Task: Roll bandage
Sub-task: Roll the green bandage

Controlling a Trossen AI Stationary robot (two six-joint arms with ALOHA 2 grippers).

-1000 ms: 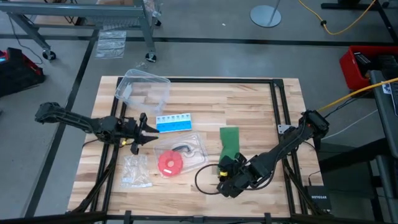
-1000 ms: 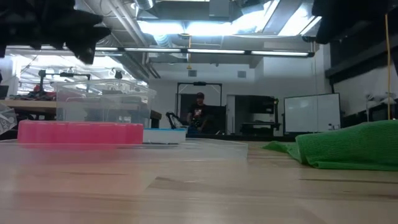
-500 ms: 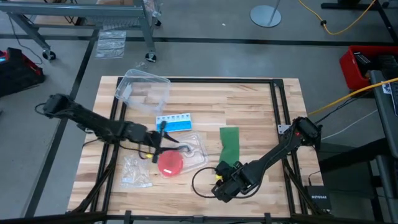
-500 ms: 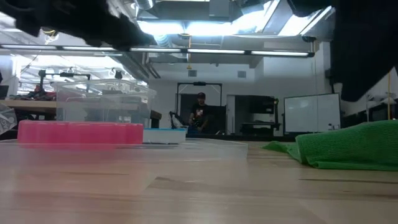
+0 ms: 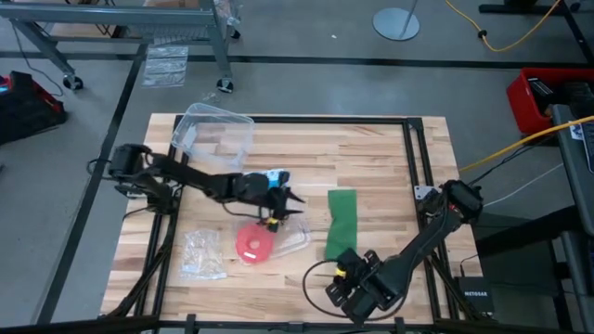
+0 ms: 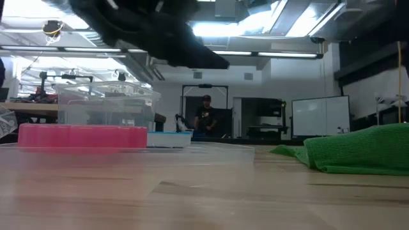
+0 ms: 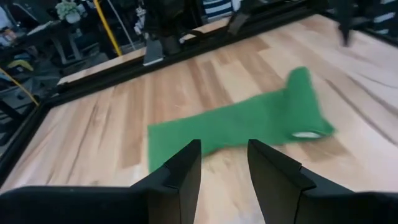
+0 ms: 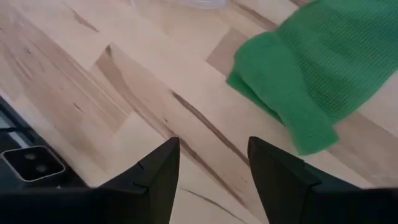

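The dark green bandage (image 5: 340,221) lies as a flat strip on the wooden table right of centre. Its near end (image 8: 283,102) is rolled into a small bundle that rests on the wood. My left gripper (image 5: 291,200) hovers open just left of the strip, above the clear tray, and its wrist view shows the bandage (image 7: 242,124) ahead of its fingers. My right gripper (image 5: 348,283) stands open near the table's front edge, short of the rolled end. In the low view the bandage (image 6: 361,150) shows at the right.
A red disc (image 5: 252,243) lies in a clear shallow tray (image 5: 295,234) under my left arm. A blue-and-white pill box (image 5: 276,175) lies beside that arm, a clear tub (image 5: 215,134) at the far left and a small plastic bag (image 5: 202,255) at the near left.
My left gripper has swept from the table's left side toward the right, over the tray, up to the bandage, turning as it went. My right gripper has drawn back from the bandage's near end toward the table's front edge. The bandage has stayed in place.
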